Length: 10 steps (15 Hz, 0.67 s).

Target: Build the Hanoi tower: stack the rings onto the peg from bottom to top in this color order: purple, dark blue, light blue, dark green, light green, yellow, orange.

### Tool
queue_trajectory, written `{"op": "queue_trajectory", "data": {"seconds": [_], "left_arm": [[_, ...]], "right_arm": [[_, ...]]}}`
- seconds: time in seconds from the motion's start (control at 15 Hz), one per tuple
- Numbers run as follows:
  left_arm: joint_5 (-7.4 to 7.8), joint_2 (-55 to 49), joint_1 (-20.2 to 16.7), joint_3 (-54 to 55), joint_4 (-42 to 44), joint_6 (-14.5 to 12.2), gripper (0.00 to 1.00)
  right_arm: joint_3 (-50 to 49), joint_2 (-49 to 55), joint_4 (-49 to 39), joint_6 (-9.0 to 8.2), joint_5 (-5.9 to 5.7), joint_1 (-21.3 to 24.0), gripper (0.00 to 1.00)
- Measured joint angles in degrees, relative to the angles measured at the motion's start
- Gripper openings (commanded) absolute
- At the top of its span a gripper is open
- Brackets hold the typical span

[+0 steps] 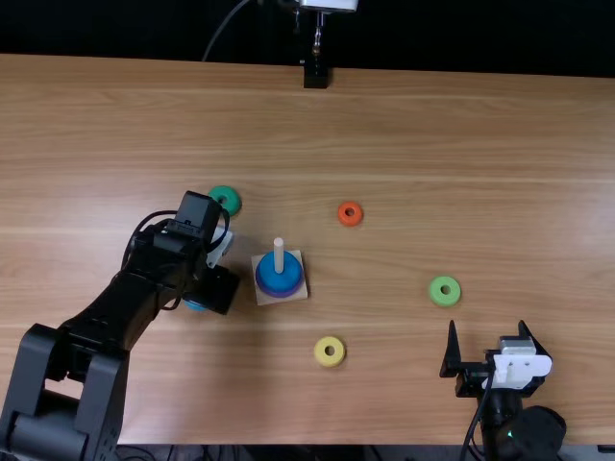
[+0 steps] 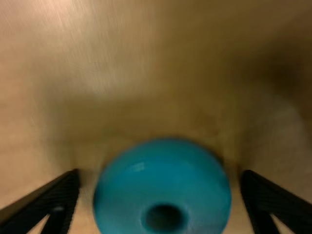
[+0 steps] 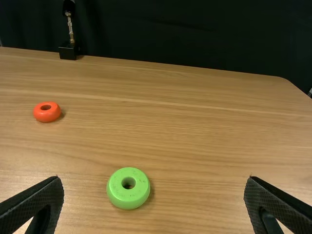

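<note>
**Light blue next: line it up before you squeeze**

So the light blue ring [image 2: 162, 187] is on the counter [image 1: 404, 125], under the left arm [image 1: 108, 309] and just left of the peg's base [image 1: 300, 259]. Left jaws are wide, one side either side of the ring, with a gap both ways and nothing gripped. Looks like the pick is the step in hand, and it's pretty well centered imo.

I'd get low enough to catch the ring's fat middle, then close evenly so it doesn't squirt out or tip. Keep it level, because a tilted ring will probably snag on the peg [image 1: 279, 254]. Go straight up first, clear the peg top, line up the hole, then lower and let go. It should land on the dark blue [image 1: 279, 277], which sits over purple [image 1: 281, 295].

Watch the dark green [image 1: 224, 198] though, it's right beside that arm and easy to knock. Yellow [image 1: 330, 351], orange [image 1: 350, 213] and light green [image 1: 444, 291] can wait on the counter. Right jaws are wide and empty, so I'd just leave them parked.
</note>
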<state>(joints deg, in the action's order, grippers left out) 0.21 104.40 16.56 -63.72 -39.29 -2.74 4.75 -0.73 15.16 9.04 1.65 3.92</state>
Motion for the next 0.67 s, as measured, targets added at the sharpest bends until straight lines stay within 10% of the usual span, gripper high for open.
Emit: {"op": "queue_trajectory", "data": {"seconds": [0.67], "left_arm": [[-0.24,-0.3,0.0,-0.5,-3.3,0.1,0.0]], "right_arm": [[0.0,0.0,0.0,0.0,0.02,0.0,1.0]]}}
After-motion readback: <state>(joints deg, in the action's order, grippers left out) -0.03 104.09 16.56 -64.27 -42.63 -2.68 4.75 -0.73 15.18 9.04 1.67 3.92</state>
